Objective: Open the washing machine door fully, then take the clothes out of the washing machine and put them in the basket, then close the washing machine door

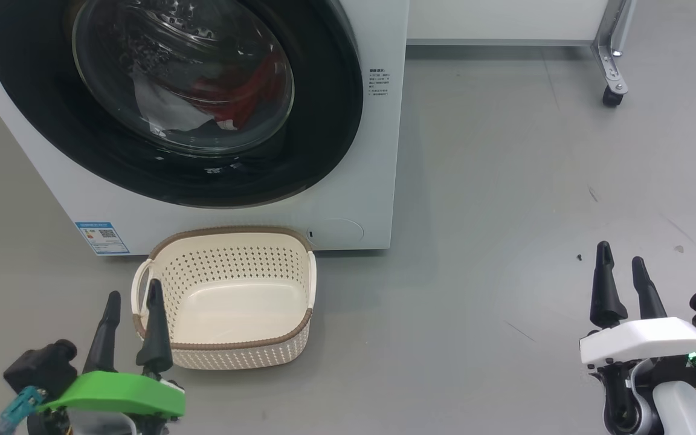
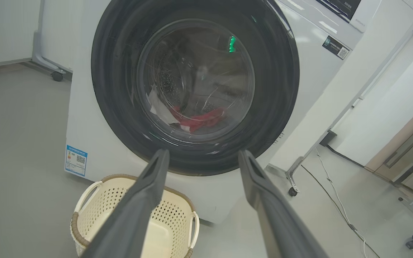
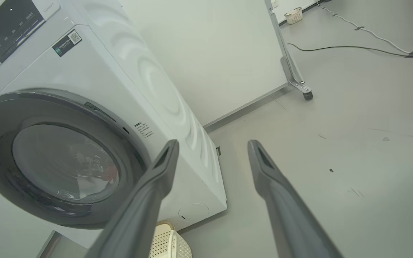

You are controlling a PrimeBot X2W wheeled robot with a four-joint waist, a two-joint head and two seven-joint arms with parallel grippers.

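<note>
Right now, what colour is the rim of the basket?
Brown, with a woven look; the basket itself is cream. The head view shows it best.

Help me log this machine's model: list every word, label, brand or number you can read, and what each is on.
Nothing reads clearly enough to quote.
Blue sticker on the washer front, lower left: QR code and print, too small.
Black print right of the door: blurred.
Black label on the washer top: QR code, white print too small.
Control panel: pale marks, blurred.
</note>
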